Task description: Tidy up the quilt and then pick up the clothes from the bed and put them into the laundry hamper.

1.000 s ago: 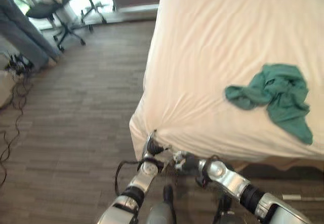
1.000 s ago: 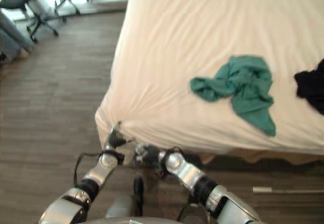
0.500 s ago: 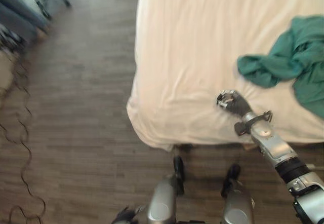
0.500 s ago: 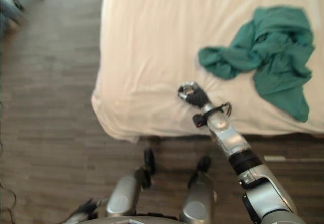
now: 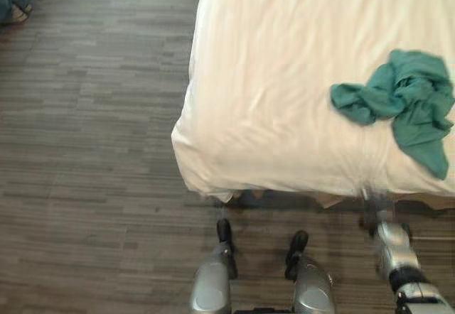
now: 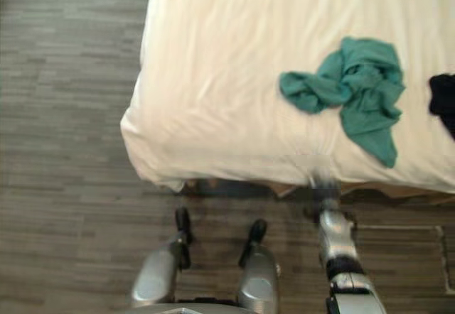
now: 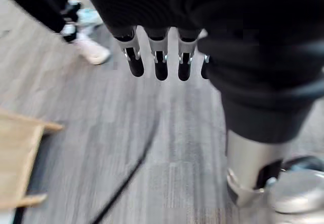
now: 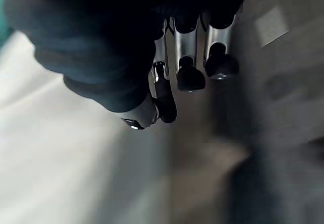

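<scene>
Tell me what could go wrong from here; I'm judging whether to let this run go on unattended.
1. The right robot hand sits blurred at the bed's near edge, short of the green garment; a hasty reach could snag the quilt and rumple it.
2. A dark garment lies at the edge of the right eye view and may get overlooked.
3. A person's shoes stand on the floor by the left robot hand, so a swing could hit them.

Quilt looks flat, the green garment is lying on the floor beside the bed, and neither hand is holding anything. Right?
Not quite. The green garment lies on top of the quilt, near the bed's near edge, not on the floor; the left eye view shows it. The rest holds: the left hand and right hand hold nothing.
</scene>
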You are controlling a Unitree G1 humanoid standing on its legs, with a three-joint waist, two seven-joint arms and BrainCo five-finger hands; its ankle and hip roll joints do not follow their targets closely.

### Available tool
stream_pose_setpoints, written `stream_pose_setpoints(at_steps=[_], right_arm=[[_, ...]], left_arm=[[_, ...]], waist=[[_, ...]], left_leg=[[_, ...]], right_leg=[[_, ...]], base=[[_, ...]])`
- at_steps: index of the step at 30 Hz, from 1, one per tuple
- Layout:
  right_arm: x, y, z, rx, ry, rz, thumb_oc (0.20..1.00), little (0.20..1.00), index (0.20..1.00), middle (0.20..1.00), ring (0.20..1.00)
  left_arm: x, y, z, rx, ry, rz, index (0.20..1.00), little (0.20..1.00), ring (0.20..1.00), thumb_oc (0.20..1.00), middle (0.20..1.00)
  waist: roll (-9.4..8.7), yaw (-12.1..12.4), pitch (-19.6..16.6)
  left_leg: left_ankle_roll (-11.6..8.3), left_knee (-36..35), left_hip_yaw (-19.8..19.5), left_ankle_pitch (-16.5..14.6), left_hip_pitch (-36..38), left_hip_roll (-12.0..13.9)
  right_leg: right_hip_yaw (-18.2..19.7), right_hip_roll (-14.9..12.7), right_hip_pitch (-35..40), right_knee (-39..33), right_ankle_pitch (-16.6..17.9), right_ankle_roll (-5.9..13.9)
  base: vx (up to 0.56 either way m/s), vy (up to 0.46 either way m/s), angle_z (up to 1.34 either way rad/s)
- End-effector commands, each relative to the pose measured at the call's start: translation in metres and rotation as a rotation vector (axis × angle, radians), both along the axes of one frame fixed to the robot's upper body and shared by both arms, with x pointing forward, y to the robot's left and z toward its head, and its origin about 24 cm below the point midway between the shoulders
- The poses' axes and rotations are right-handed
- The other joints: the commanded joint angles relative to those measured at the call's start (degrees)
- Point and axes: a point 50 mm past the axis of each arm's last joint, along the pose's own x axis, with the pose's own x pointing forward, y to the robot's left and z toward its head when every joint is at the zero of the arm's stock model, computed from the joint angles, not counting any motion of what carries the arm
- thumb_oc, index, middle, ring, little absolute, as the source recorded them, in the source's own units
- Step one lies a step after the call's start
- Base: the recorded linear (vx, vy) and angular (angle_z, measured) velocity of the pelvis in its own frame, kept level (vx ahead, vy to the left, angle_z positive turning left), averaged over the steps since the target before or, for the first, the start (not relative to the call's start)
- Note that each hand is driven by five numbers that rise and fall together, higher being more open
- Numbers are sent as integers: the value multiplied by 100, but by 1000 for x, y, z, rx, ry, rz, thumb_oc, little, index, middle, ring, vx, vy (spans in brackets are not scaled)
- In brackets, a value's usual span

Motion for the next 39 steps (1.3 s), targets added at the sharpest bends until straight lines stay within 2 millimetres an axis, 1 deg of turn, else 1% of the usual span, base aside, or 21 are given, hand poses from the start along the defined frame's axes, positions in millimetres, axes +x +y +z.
stream_pose_setpoints(at_steps=[1,5,6,7,10,11,14,16,20,21,22,23,24,25,26,28,30,32,33,35,39], right_arm=[[-67,-8,-21,2,233,-93,200,200,200,200,200],[-97,-8,-29,6,370,-80,238,238,238,238,238],[-97,-7,-29,5,379,-74,379,379,379,379,379],[-97,-7,-29,6,379,-74,1000,1000,1000,1000,1000],[-83,1,-31,8,375,-7,1000,1000,1000,1000,1000],[-78,3,-30,0,374,16,1000,1000,1000,1000,1000],[-56,15,-30,-49,370,164,1000,1000,1000,1000,1000],[-48,30,-33,-75,386,286,1000,1000,1000,1000,1000],[-48,46,-39,-121,449,456,1000,1000,1000,1000,1000],[-33,55,-36,-166,422,560,1000,1000,1000,1000,1000],[-32,55,-36,-166,421,560,1000,1000,1000,1000,1000],[-22,59,-34,-197,403,616,1000,1000,1000,1000,1000],[-12,71,-33,-211,379,703,1000,1000,1000,1000,1000],[-12,71,-33,-211,378,703,1000,1000,1000,1000,1000],[-9,79,-33,-216,366,740,1000,1000,1000,1000,1000],[3,86,-31,-237,348,804,1000,1000,1000,1000,1000],[6,87,-30,-242,343,817,1000,1000,1000,1000,1000],[5,84,-29,-256,348,831,1000,1000,1000,1000,1000],[4,83,-30,-256,349,830,1000,1000,1000,1000,1000],[-3,74,-31,-255,368,784,1000,1000,1000,1000,1000],[-23,64,-36,-244,434,740,1000,1000,1000,1000,1000]], left_arm=[[23,26,14,148,-64,-186,1000,1000,1000,1000,1000],[58,39,30,183,-166,-225,1000,1000,1000,1000,1000],[66,39,33,176,-193,-225,1000,1000,1000,1000,1000],[66,39,33,176,-193,-225,1000,1000,1000,1000,1000],[83,31,36,145,-222,-249,1000,1000,1000,1000,1000],[82,29,34,142,-205,-253,1000,1000,1000,1000,1000],[66,21,23,126,-126,-242,1000,1000,1000,1000,1000],[56,10,16,108,-73,-273,1000,1000,1000,1000,1000],[51,-7,9,97,-40,-328,1000,1000,1000,1000,1000],[63,-19,10,99,-92,-365,1000,1000,1000,1000,1000],[63,-19,10,100,-93,-365,1000,1000,1000,1000,1000],[70,-24,12,101,-121,-379,1000,1000,1000,1000,1000],[80,-35,14,70,-197,-326,1000,1000,1000,1000,1000],[80,-35,14,71,-197,-326,1000,1000,1000,1000,1000],[85,-42,15,41,-232,-285,1000,1000,1000,1000,1000],[97,-58,18,1,-275,-301,1000,1000,1000,1000,1000],[100,-59,19,1,-287,-312,1000,1000,1000,1000,1000],[107,-59,23,6,-314,-343,1000,1000,1000,1000,1000],[107,-59,23,5,-314,-343,1000,1000,1000,1000,1000],[110,-58,24,17,-312,-388,1000,1000,1000,1000,1000],[98,-53,19,36,-264,-412,1000,1000,1000,1000,1000]], waist=[[1,-417,-280],[-38,-600,-593],[-58,-648,-663],[-59,-645,-662],[50,-851,-811],[93,-856,-780],[228,-729,-854],[196,-790,-974],[219,-803,-1176],[160,-609,-1059],[189,-604,-1049],[70,-493,-994],[-133,-178,-914],[-151,-181,-927],[-193,-58,-885],[-137,126,-851],[-131,199,-849],[41,256,-864],[38,273,-851],[197,246,-810],[254,219,-922]], left_leg=[[-363,270,-83,-537,373,391],[-348,78,54,-593,797,401],[-340,26,104,-567,861,388],[-340,22,107,-566,865,388],[-338,-168,428,-532,1269,451],[-339,-177,605,-546,1388,503],[-351,-155,1209,-580,1598,603],[-356,-134,1528,-574,1743,672],[-552,762,1661,-502,1691,1027],[-760,2225,1122,209,1265,1419],[-818,2335,1080,196,1209,1506],[-625,2693,742,353,960,1383],[-308,3056,-457,-206,345,429],[-294,3049,-450,-190,325,407],[-205,3015,-796,-462,241,143],[-136,2409,-1227,-907,50,98],[-135,1987,-1376,-892,-12,-48],[-223,817,-1658,-413,-51,-38],[-224,771,-1640,-402,0,-39],[-327,133,-1211,219,-364,254],[-236,91,-937,333,-336,254]], right_leg=[[233,-293,-240,-434,838,519],[338,-176,-29,-463,765,523],[390,-176,-25,-475,789,523],[393,-176,-25,-474,789,523],[529,-76,-86,-227,723,523],[309,-143,-134,-29,749,518],[-1252,-522,-93,511,648,423],[-1362,-420,-117,606,525,354],[-829,339,96,-145,184,38],[-518,823,318,-573,53,-193],[-525,895,333,-610,49,-231],[-418,960,361,-751,105,-361],[237,1072,408,-810,80,-395],[239,1049,383,-803,86,-391],[575,1146,453,-827,44,-335],[1276,1236,712,-1016,-86,-201],[1587,1258,797,-1050,-106,-161],[2205,1415,973,-1101,-219,-117],[2220,1411,994,-1099,-229,-119],[2325,1414,1289,-1142,-516,-168],[2388,1377,1706,-969,-857,-141]], base=[[148,8,-42],[121,15,-45],[99,20,-28],[64,25,-30],[64,36,-26],[31,47,-55],[85,29,-131],[213,-78,-166],[263,-262,-76],[178,-275,-166],[155,-327,-188],[165,-133,-222],[163,-103,-203],[287,-33,-287],[188,33,-245],[349,133,-208],[327,144,-242],[422,234,-199],[348,213,-183],[437,189,-163],[404,169,-66]])
